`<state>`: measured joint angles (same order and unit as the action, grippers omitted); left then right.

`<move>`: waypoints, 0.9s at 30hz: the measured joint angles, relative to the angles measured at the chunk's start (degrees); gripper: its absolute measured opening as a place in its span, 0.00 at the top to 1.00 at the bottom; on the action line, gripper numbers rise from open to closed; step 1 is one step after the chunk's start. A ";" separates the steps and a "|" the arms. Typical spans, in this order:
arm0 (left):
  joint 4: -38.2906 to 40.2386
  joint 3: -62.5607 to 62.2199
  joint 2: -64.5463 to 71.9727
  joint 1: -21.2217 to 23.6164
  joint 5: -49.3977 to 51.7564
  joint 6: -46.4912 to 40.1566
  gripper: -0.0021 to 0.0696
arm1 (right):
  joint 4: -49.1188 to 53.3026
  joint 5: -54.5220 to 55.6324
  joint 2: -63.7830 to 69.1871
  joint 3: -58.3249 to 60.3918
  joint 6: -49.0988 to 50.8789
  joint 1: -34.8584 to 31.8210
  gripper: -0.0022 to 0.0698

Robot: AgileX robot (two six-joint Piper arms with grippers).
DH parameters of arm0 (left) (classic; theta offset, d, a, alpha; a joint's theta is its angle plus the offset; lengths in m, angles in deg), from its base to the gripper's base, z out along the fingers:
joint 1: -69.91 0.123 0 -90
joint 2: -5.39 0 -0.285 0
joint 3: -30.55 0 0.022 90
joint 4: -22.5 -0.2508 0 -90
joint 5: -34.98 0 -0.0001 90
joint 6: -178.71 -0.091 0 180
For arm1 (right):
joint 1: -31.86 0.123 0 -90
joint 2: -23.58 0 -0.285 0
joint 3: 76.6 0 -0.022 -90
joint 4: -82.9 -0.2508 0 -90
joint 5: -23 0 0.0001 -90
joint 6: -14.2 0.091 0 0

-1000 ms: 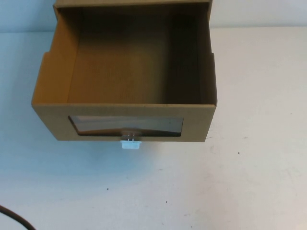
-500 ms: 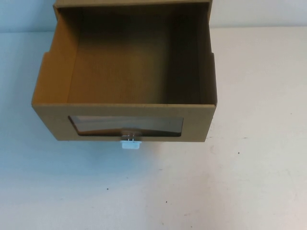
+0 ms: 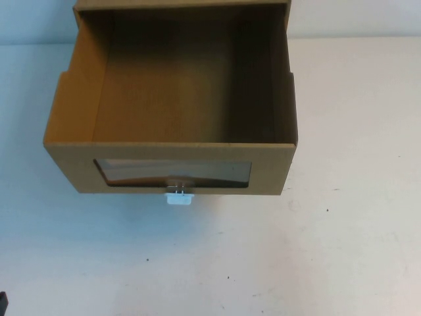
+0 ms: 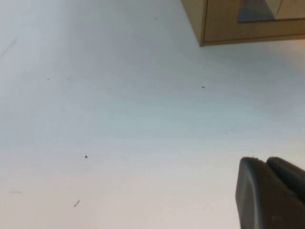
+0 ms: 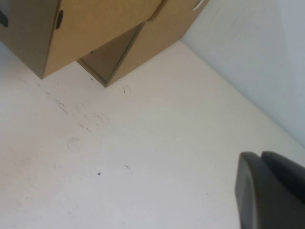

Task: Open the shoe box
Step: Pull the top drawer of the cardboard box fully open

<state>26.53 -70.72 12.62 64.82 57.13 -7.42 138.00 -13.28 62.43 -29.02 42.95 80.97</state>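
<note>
Over the table beside the pulled-open shoe box, left gripper, just withdrawn, and right gripper are held closed and empty; opening is judged done.

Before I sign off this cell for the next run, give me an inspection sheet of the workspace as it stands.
Surface: white table, a few dark specks and scuffs.
Job's things: cardboard shoe box, drawer pulled out, empty inside; white pull tab under front window.
Clutter: nothing seen.
Grippers: left gripper shut, over bare table off the box's front corner; right gripper shut, over table beside the box; both hold nothing.
Cables: dark sliver at near-left edge, too small to tell.
Surroundings: pale wall behind the table.
</note>
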 joint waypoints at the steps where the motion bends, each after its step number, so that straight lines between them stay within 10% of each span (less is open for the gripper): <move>1: 0.00 0.00 0.00 0.00 0.05 0.00 0.98 | 0.00 0.00 0.00 0.00 0.00 0.00 0.99; 20: 0.00 0.00 0.00 0.00 0.05 0.00 0.98 | 0.95 0.00 -0.23 0.00 0.00 0.00 0.99; 27: 0.00 0.00 -0.12 0.00 0.05 0.00 0.98 | 3.24 5.73 -8.11 0.00 2.26 -10.37 0.99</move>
<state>26.53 -70.72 12.50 64.82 57.18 -7.42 141.23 -7.56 54.32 -29.02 45.21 70.60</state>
